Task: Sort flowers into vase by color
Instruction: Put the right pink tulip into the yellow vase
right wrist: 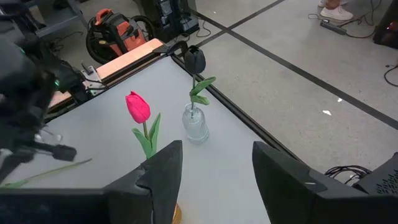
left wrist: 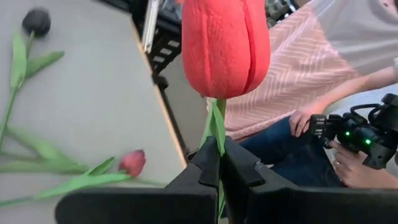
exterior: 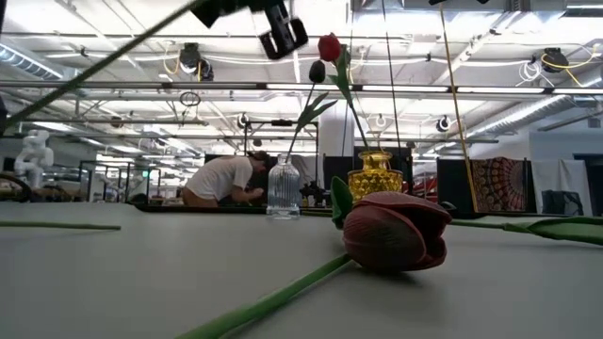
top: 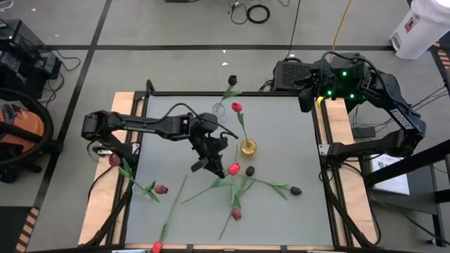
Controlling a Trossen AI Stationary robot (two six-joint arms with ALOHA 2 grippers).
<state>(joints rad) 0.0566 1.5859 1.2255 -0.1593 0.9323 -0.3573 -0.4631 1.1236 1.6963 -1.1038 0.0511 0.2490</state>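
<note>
The pale grey worktop (top: 281, 133) with its light wooden side rails carries everything, and both dark arms reach in over it from the sides. The left arm stretches from the left edge toward the middle, and its left tool (top: 211, 156) hangs above the worktop's centre, clamped tight on the thin green stem of a bright red-pink artificial tulip (left wrist: 225, 43); in the left wrist view the stem runs up between the closed fingers (left wrist: 205, 163) and the head stands upright above them. The right arm is folded at the far right corner, off the working area, and its right tool (right wrist: 214, 171) is held with fingers partly open and nothing between them. Near the middle, slightly right, stands a small amber glass vase (top: 248, 147) with one red-pink tulip (top: 237, 107) in it, its head leaning toward the far side. Farther back sits a small clear ribbed glass vase (top: 219, 109) holding a black-headed tulip (top: 233, 81) that tips past the far edge. Loose flowers lie on the near half: a dark maroon tulip (top: 236, 213) and a black-headed one (top: 296, 190) with crossed green stems and leaves near the centre, another maroon tulip (top: 162, 189) at the near left, a pinkish one (top: 114, 161) at the left rail, and a red head (top: 156, 247) at the near edge.
</note>
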